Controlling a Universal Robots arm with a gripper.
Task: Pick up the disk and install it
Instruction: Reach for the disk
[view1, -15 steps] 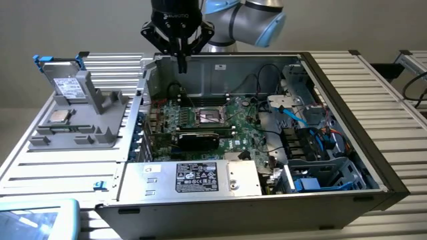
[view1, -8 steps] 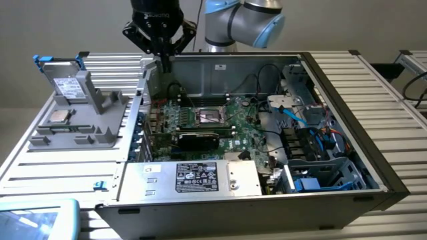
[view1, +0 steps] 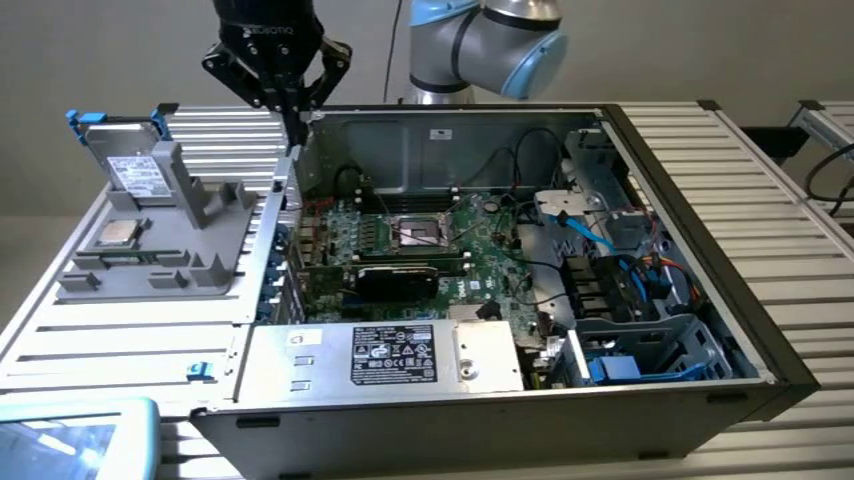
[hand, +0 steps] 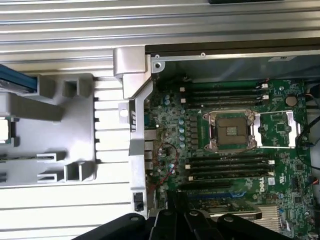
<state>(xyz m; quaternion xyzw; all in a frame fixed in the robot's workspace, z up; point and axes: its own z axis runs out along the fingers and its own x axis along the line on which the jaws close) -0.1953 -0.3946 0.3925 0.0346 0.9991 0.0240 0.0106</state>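
Observation:
The disk, a silver drive with a white label in a blue bracket, stands upright in the grey holder on the exterior view's left. My gripper hangs shut and holds nothing. It is above the far end of the case's left wall, to the right of the disk and well apart from it. In the wrist view the black fingers meet over the motherboard's edge. A blue strip of the disk shows at the edge of the grey holder.
The open computer case lies on a ribbed metal table. Inside it are a motherboard with a bare processor socket, a silver power supply and a drive cage with blue parts. A small silver chip rests on the holder.

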